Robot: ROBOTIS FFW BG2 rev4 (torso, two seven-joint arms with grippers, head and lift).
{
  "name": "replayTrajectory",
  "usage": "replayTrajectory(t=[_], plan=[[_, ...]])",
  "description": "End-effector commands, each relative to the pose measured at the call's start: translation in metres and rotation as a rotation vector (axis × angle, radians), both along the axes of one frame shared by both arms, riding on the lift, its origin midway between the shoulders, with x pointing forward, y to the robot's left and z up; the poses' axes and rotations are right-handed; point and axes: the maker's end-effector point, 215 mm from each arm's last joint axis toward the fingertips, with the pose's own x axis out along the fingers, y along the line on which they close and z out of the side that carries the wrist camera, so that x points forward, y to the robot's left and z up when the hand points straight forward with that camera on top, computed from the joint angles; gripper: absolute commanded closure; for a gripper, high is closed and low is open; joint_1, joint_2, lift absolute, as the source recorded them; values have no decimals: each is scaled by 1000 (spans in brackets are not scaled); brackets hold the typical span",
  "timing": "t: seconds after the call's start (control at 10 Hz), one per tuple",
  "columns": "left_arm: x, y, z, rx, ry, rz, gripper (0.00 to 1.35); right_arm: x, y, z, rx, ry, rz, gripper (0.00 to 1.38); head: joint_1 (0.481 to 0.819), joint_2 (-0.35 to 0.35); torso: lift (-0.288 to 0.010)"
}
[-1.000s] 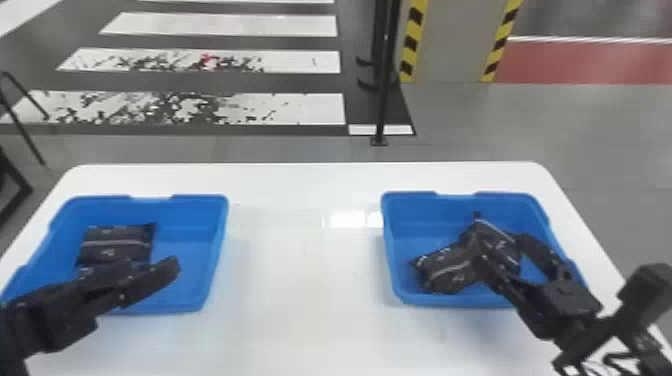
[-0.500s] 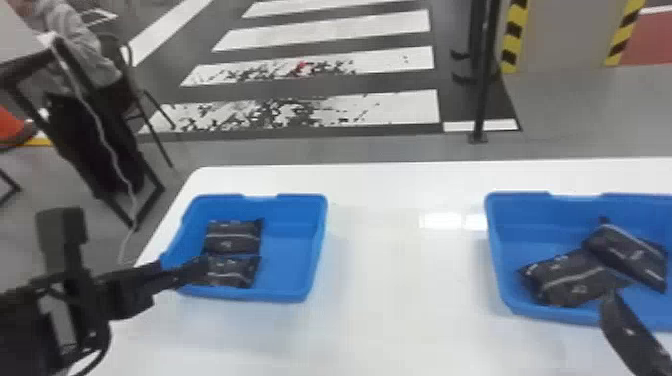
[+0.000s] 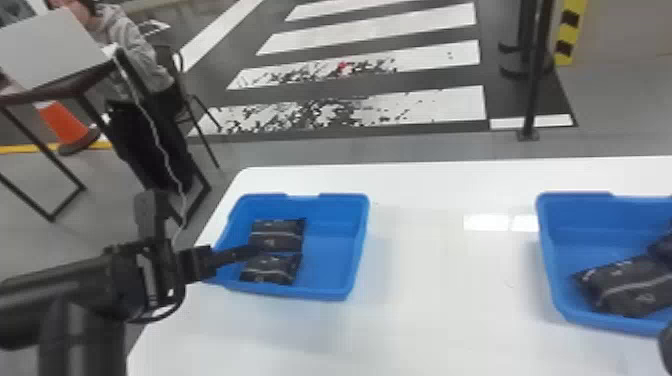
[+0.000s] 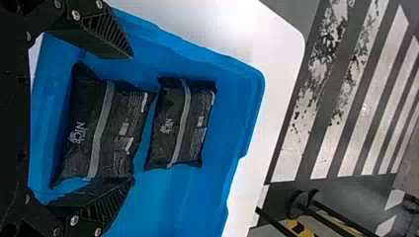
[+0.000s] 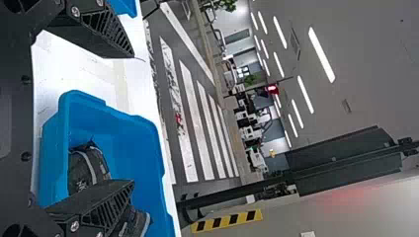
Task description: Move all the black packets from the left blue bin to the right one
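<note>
The left gripper [image 3: 252, 251] is at the left rim of a shallow, rounded-corner blue plastic bin [image 3: 331, 252], its fingers wide apart and gripping nothing. Inside, two soft, crinkled black packets with pale stripes lie side by side: the far packet [image 3: 277, 236] and the near packet [image 3: 271, 270]. Across the smooth, glossy white tabletop [image 3: 440, 300], a matching right blue bin [image 3: 575, 230] holds two more, a striped packet [image 3: 630, 289] and a dark packet [image 3: 663, 246]. The right gripper [image 3: 666, 350] is spread wide, empty.

Blue bins [image 3: 325, 260]: smooth plastic, slightly shiny
Black packets [image 4: 180, 123]: wrinkled film, somewhat glossy
Bench [image 3: 430, 310]: smooth and glossy surface
</note>
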Motion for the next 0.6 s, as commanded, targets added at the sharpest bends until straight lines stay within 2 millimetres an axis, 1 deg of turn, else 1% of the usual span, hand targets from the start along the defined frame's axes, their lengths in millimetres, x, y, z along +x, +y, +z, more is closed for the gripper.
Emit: replayTrajectory(t=[0.0, 0.1, 0.2, 0.3, 0.4, 0.5], plan=[[14, -7, -16, -34, 44, -5, 170, 1, 3, -1, 8, 1, 4, 124, 695, 350, -154], [18, -8, -23, -38, 75, 3, 179, 1, 6, -4, 25, 5, 9, 124, 695, 350, -154], [17, -5, -33, -27, 126, 25, 186, 1, 9, -6, 42, 10, 13, 124, 695, 350, -154], [17, -5, -47, -46, 173, 39, 193, 1, 9, -7, 48, 12, 14, 124, 695, 350, -154], [16, -4, -56, -54, 204, 52, 219, 1, 10, -8, 56, 14, 16, 124, 695, 350, -154], [14, -4, -63, -70, 224, 60, 328, 1, 10, -10, 58, 19, 15, 124, 695, 350, -154]])
